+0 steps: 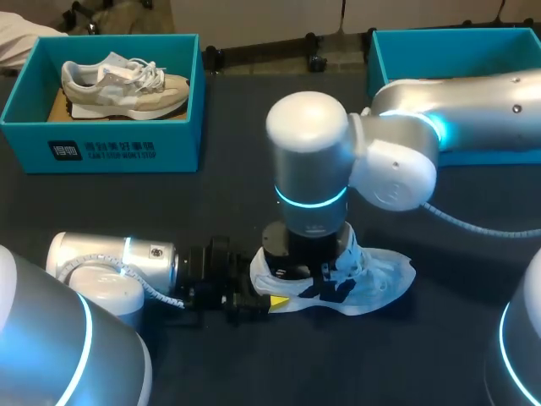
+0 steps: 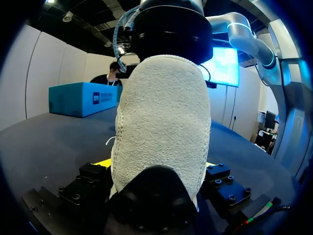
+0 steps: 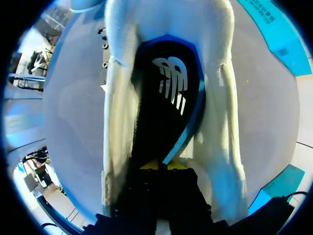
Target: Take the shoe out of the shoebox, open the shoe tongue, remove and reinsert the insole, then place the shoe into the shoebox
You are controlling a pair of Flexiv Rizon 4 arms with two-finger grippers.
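Shoe (image 2: 161, 122) heel-first, clamped from both sides by left hand (image 2: 157, 163), right hand (image 3: 160, 166) down inside over insole (image 3: 168, 98) — its grip unclear

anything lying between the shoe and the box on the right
Nothing visible lies on the table between the shoe and the right box; only the right arm spans that stretch, hiding part of the box.

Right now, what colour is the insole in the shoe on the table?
The insole is black, blue-edged, with a white mark; right wrist view shows it best.
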